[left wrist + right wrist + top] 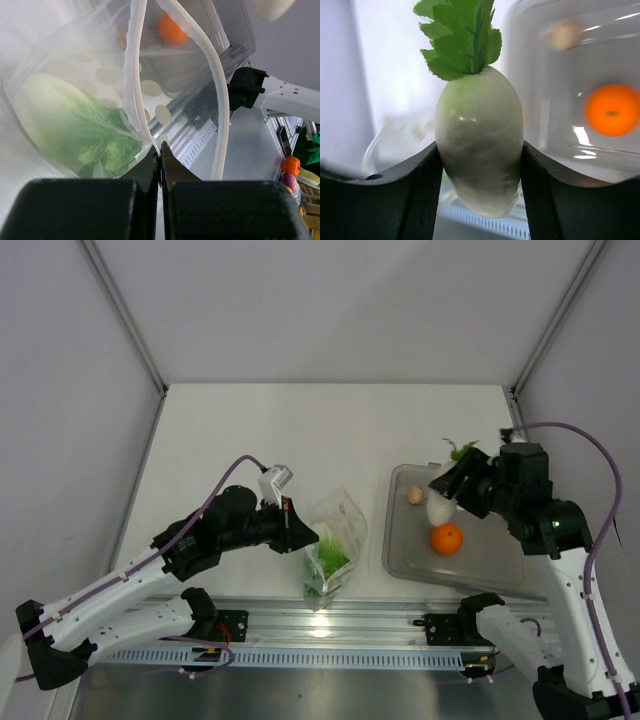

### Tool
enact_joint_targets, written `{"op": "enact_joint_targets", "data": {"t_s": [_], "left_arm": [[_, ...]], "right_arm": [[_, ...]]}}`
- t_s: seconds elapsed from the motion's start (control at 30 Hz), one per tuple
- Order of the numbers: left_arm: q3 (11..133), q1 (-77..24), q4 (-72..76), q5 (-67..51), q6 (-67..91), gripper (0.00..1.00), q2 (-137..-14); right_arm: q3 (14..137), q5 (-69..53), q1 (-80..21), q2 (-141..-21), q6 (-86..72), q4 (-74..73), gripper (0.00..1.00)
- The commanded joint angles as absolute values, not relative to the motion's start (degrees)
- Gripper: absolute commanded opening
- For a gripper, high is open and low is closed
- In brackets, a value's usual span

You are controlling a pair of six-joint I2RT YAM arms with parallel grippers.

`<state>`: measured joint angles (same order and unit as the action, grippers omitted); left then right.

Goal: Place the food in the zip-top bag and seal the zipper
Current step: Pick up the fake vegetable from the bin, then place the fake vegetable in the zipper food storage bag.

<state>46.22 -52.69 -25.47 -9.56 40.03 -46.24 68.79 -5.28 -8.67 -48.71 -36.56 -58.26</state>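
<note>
The clear zip-top bag [338, 540] lies on the table with its mouth held up. A leafy green lettuce [327, 562] [75, 130] is inside it. My left gripper [293, 525] [160, 150] is shut on the bag's mouth edge, pinching the white zipper strip [137, 75]. The other lip arcs away, so the mouth gapes. My right gripper [442, 502] [480, 165] is shut on a pale egg-shaped toy radish [480, 145] with a green leafy top, held above the tray's left end. An orange [447, 538] [611, 110] lies in the tray.
The rigid clear tray [500, 570] stands right of the bag and also holds a small tan piece [414, 496]. An aluminium rail [330, 625] runs along the near table edge. Grey walls close in the table at the back and sides.
</note>
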Motion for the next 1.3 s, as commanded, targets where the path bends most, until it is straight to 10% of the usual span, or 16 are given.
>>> {"op": "enact_joint_targets", "data": {"t_s": [0.0, 0.37, 1.27], "left_arm": [[48.4, -52.1, -25.7, -8.7, 40.0, 0.0, -45.7], [48.9, -52.1, -25.8, -9.1, 40.3, 0.01, -45.1], [48.4, -52.1, -22.1, -14.0, 38.8, 0.0, -43.8]], "right_arm": [[72.2, -14.8, -20.9, -51.9, -39.5, -54.2, 0.0], [85.9, -8.6, -59.4, -69.5, -48.3, -49.3, 0.0], [81.2, -36.6, -49.3, -70.7, -60.9, -68.0, 0.0]]}}
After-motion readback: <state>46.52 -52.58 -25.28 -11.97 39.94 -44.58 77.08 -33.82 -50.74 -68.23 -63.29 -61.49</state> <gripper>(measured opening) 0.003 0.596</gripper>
